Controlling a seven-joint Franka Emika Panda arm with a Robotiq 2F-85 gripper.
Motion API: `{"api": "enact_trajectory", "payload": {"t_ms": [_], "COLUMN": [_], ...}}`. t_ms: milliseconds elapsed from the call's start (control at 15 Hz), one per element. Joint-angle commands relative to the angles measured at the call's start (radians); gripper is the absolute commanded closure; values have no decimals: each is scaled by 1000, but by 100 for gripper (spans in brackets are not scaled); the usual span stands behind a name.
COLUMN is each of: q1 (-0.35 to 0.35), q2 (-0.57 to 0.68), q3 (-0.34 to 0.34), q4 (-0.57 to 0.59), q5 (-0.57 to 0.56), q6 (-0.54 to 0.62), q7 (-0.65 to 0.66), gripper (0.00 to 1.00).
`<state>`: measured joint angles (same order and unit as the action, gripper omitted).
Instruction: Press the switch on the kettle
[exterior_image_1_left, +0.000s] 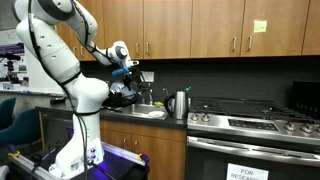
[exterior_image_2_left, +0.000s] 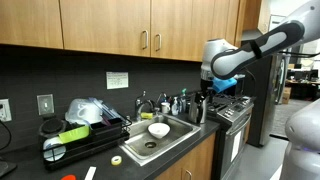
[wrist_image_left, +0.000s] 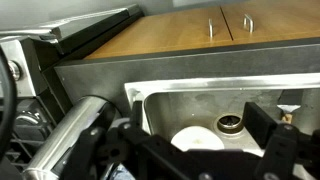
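The small shiny silver kettle (exterior_image_1_left: 180, 103) with a dark handle stands on the counter between the sink and the stove; it also shows in an exterior view (exterior_image_2_left: 198, 108). My gripper (exterior_image_1_left: 129, 73) hangs above the sink, to the side of the kettle and higher than it, not touching it. It also shows in an exterior view (exterior_image_2_left: 204, 92). In the wrist view the gripper (wrist_image_left: 197, 122) is open and empty, its dark fingers framing the sink basin. A shiny metal cylinder (wrist_image_left: 75, 132) lies at the lower left there; I cannot tell whether it is the kettle. The switch is too small to make out.
A steel sink (exterior_image_2_left: 172, 125) holds a white bowl (exterior_image_2_left: 158, 130), also in the wrist view (wrist_image_left: 196, 141) near the drain (wrist_image_left: 230, 124). A dish rack (exterior_image_2_left: 75, 135) with items stands beyond. A stove (exterior_image_1_left: 250, 122) sits beside the kettle. Wooden cabinets hang overhead.
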<state>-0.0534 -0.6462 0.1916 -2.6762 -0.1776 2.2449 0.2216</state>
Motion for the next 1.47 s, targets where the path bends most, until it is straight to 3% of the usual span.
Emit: {"api": "enact_trajectory", "payload": {"t_ms": [0, 933, 1200, 1400], "q1": [13, 31, 20, -67], "q2": [2, 55, 157, 239], "q3": [-12, 8, 78, 200], "q4": [2, 31, 105, 180], "q5": [-9, -23, -60, -129], "q6": [-3, 13, 86, 196], "q7": [7, -2, 88, 325], "gripper": [0, 0, 0, 0]}}
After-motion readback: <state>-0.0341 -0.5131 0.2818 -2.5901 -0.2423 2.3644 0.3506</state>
